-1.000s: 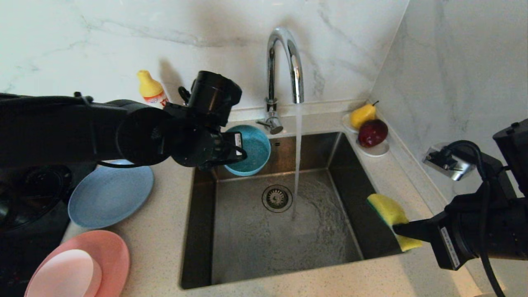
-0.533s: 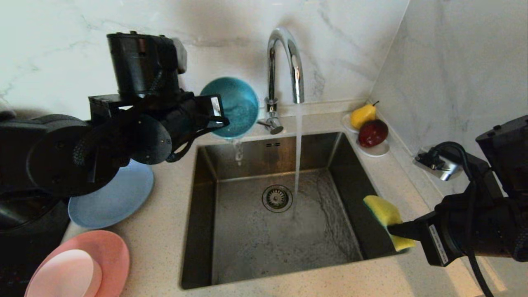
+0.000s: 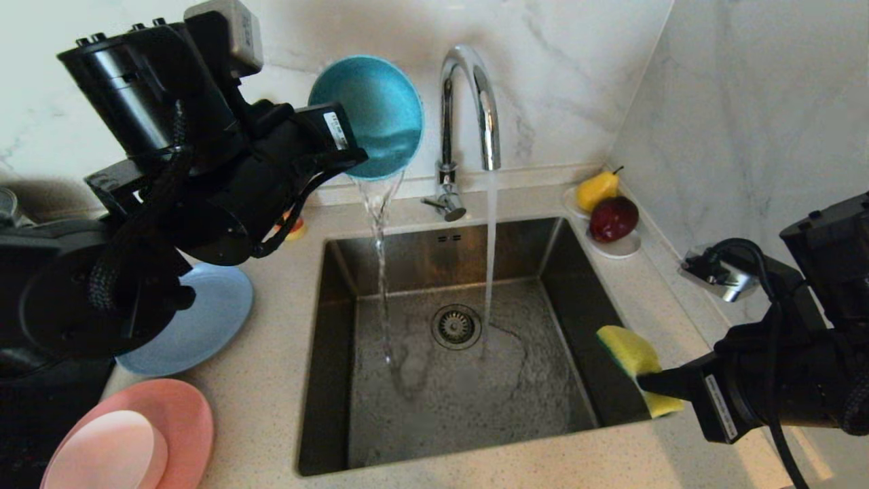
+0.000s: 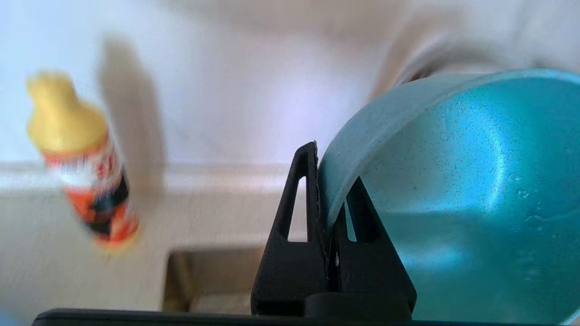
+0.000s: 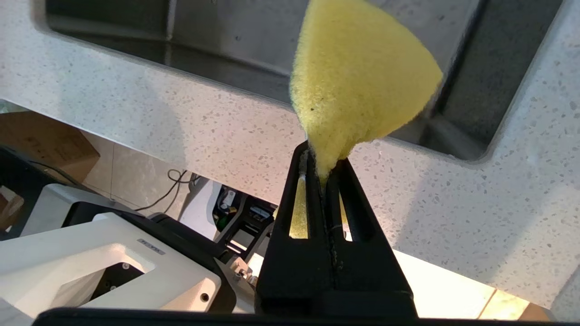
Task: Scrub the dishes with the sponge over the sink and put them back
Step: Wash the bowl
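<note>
A robot's left hand [image 3: 349,159] tips a teal bowl [image 3: 370,115] above the back-left corner of the sink [image 3: 451,346], its jaws clenched on the bowl's rim with one finger inside and one outside, as the left wrist view shows. Water spills from the bowl's lower lip in a twisting stream [image 3: 380,272] and lands on the basin floor left of the drain strainer [image 3: 455,326]. A second stream runs straight down from the chrome faucet [image 3: 468,102], just right of the bowl, and strikes the basin beside the strainer.

At the sink's front-right edge the right hand [image 3: 655,387] hangs with the sponge [image 3: 635,360] pinched tight between its fingers, yellow foam bulging out of the grip and its green face turned toward the basin. Sponge and bowl are well apart.

On the surface left of the sink lie a blue plate [image 3: 210,319], partly hidden by the left arm, and nearer the front a pink plate [image 3: 183,414] carrying a pale pink bowl [image 3: 108,451]. A pear and a red fruit sit on a small white dish [image 3: 614,248] at the sink's back-right corner.

The step in hand looks like emptying the bowl before it is scrubbed. The next move would probably call for bringing bowl and sponge together over the basin, the bowl's inside turned toward the sponge's green face.
</note>
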### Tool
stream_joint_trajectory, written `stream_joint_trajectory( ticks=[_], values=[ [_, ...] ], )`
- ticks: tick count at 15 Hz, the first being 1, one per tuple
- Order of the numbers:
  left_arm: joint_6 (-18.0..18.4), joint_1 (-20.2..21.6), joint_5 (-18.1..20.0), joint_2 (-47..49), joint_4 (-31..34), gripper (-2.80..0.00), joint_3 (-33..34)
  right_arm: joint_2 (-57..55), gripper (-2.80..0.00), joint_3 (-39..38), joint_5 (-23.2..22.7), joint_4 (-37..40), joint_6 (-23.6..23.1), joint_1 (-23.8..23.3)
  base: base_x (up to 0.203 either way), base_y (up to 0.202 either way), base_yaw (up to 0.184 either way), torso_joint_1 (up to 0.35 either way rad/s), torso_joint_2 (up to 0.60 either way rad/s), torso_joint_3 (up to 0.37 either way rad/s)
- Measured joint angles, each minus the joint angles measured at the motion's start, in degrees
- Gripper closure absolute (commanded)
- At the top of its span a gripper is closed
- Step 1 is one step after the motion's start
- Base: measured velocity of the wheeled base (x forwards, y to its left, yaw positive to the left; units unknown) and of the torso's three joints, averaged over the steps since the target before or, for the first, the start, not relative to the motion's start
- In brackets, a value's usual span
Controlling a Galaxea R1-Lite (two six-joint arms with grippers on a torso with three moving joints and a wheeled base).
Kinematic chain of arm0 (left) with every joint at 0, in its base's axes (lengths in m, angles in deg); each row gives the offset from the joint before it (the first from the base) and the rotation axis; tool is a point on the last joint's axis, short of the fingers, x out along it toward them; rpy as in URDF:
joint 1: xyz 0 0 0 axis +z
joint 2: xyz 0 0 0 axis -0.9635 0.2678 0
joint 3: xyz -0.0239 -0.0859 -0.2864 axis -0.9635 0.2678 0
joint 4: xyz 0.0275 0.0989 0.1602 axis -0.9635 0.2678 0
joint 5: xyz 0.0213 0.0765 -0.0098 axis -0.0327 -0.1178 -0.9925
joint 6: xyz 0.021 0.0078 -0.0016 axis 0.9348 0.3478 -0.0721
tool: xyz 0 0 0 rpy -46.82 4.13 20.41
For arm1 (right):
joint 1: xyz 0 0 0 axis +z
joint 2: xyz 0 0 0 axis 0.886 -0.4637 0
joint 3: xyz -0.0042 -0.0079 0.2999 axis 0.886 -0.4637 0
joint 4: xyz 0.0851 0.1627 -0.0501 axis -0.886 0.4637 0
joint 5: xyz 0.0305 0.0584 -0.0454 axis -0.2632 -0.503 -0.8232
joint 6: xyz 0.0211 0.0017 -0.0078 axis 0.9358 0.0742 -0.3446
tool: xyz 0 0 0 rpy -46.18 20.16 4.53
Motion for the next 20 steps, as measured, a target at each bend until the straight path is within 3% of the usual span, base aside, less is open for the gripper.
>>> stream_joint_trajectory(
  ticks=[3, 14, 20],
  values=[
    [1.67, 0.01, 1.45, -0.52, -6.51, 0.00, 1.13, -0.16, 0.00, 0.27, -0.10, -0.01, -0.02, 0.27, 0.000, 0.000, 0.000, 0.000, 0.00, 0.000],
    [1.47, -0.03, 8.39, -9.15, -7.21, 0.00, 5.34, -1.89, 0.00, 1.13, -0.22, -0.05, 0.17, 0.83, 0.000, 0.000, 0.000, 0.000, 0.00, 0.000],
    [1.54, 0.08, 8.94, -11.31, -10.93, 0.00, 7.10, -2.61, 0.00, 1.12, -0.21, -0.11, 0.04, 0.88, 0.000, 0.000, 0.000, 0.000, 0.00, 0.000]
  ],
)
